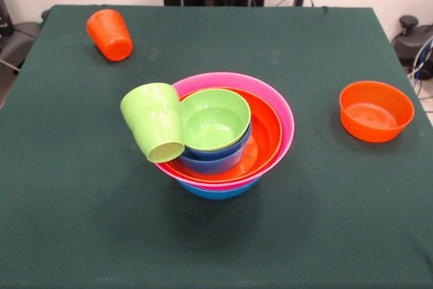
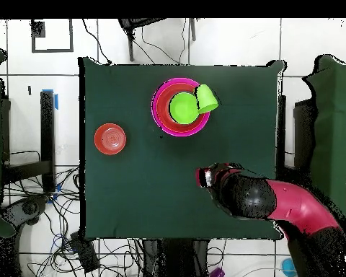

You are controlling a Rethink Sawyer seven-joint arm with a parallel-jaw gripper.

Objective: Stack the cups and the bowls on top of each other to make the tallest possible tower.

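Green-clothed table carries the tower near its centre, lime green cup tilted against its rim. Gripper hangs well apart from it, above the orange cup; grip unclear. Orange bowl sits alone.

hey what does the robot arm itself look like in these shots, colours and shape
In the overhead view the arm is thick and rounded: a glossy red link joins a bulbous black section toward the wrist, with a small red patch near its tip. The gripper's dark fingers show at the top edge of the front view, and no cables or markings show.

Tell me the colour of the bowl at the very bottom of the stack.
Blue bowl, just peeking out under the pink one; front view shows it best.
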